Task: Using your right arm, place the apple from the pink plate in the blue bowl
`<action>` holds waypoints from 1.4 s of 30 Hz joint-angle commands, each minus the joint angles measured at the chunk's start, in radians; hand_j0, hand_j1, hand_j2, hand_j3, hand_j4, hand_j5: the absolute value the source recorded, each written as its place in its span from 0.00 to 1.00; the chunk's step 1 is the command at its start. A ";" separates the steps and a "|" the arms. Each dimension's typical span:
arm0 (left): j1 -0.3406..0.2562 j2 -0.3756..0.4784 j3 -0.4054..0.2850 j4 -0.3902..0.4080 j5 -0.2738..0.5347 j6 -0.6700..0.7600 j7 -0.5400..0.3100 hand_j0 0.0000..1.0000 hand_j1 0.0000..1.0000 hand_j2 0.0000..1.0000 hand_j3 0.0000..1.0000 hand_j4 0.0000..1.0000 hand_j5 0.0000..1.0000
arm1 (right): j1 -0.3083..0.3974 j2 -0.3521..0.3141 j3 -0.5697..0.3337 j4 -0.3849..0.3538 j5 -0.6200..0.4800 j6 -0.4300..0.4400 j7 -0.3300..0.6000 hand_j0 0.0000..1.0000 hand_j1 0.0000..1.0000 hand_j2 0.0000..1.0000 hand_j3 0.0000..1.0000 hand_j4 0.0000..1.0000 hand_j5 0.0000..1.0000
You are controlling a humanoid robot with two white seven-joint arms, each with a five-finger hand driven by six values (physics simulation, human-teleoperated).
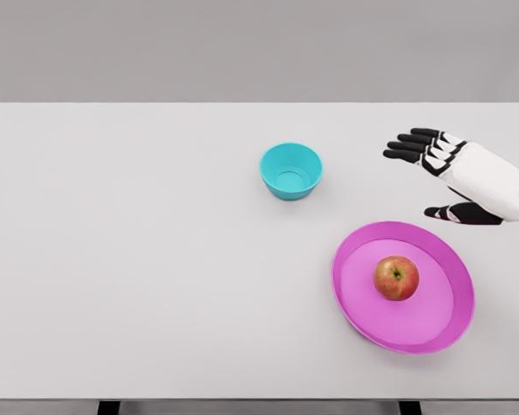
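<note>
A red-yellow apple [396,277] lies in the middle of the pink plate [360,304] at the table's front right. The blue bowl [291,170], with nothing in it, stands further back and to the left of the plate. My right hand [419,177] hovers behind the plate's far right rim, fingers spread and pointing left, holding nothing. It is apart from both apple and bowl. The left arm does not show.
The white table [138,259] spans the whole view, with its front edge near the bottom of the picture. Nothing else stands on it.
</note>
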 commanded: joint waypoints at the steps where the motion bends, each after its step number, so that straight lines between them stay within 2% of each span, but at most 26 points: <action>1: 0.000 0.000 0.000 0.000 0.000 0.000 0.000 1.00 1.00 1.00 1.00 1.00 1.00 | 0.000 -0.002 0.003 -0.003 -0.007 0.000 -0.001 1.00 1.00 1.00 1.00 1.00 1.00; 6: 0.000 0.000 0.000 0.000 0.000 0.000 0.000 1.00 1.00 1.00 1.00 1.00 1.00 | 0.011 -0.017 -0.002 -0.001 -0.013 0.000 -0.002 1.00 1.00 1.00 1.00 1.00 1.00; 9: 0.000 0.000 0.000 0.000 0.000 0.000 0.000 1.00 1.00 1.00 1.00 1.00 1.00 | 0.049 -0.048 -0.012 0.005 -0.007 0.000 0.019 1.00 1.00 1.00 1.00 1.00 1.00; 12: 0.000 0.000 0.000 0.000 0.000 0.000 0.000 1.00 1.00 1.00 1.00 1.00 1.00 | 0.055 -0.069 -0.028 0.000 -0.016 0.000 0.326 1.00 1.00 1.00 1.00 1.00 1.00; 13: 0.002 0.000 0.000 0.000 0.000 0.000 0.000 1.00 1.00 1.00 1.00 1.00 1.00 | 0.055 -0.074 -0.034 -0.001 -0.018 0.000 0.387 1.00 1.00 1.00 1.00 1.00 1.00; 16: 0.000 0.000 0.000 0.000 0.000 0.000 0.000 1.00 1.00 1.00 1.00 1.00 1.00 | 0.055 -0.074 -0.063 -0.003 -0.021 0.000 0.506 1.00 1.00 1.00 1.00 1.00 1.00; 19: 0.000 0.000 0.000 0.000 0.000 0.000 0.000 1.00 1.00 1.00 1.00 1.00 1.00 | 0.051 -0.054 -0.054 0.000 -0.021 0.000 0.602 1.00 1.00 1.00 1.00 1.00 1.00; 21: 0.000 0.000 0.000 0.000 0.000 0.000 0.000 1.00 1.00 1.00 1.00 1.00 1.00 | 0.064 -0.008 -0.052 0.005 -0.018 0.000 0.610 1.00 1.00 1.00 1.00 1.00 1.00; 24: 0.000 0.000 0.000 0.000 0.000 0.000 0.000 1.00 1.00 1.00 1.00 1.00 1.00 | 0.066 0.020 -0.049 0.005 -0.013 0.000 0.613 1.00 1.00 1.00 1.00 1.00 1.00; 28: 0.000 0.000 0.000 0.000 0.000 0.000 0.000 1.00 1.00 1.00 1.00 1.00 1.00 | 0.048 0.029 -0.046 0.010 -0.008 0.000 0.615 1.00 1.00 1.00 1.00 1.00 1.00; 32: 0.000 0.000 0.000 0.000 0.000 0.000 0.000 1.00 1.00 1.00 1.00 1.00 1.00 | -0.003 0.029 0.000 0.010 -0.007 0.000 0.615 1.00 1.00 1.00 1.00 1.00 1.00; 42: 0.000 0.000 0.000 0.000 0.000 0.000 0.000 1.00 1.00 1.00 1.00 1.00 1.00 | -0.021 0.047 0.048 0.005 -0.007 0.000 0.649 1.00 1.00 1.00 1.00 1.00 1.00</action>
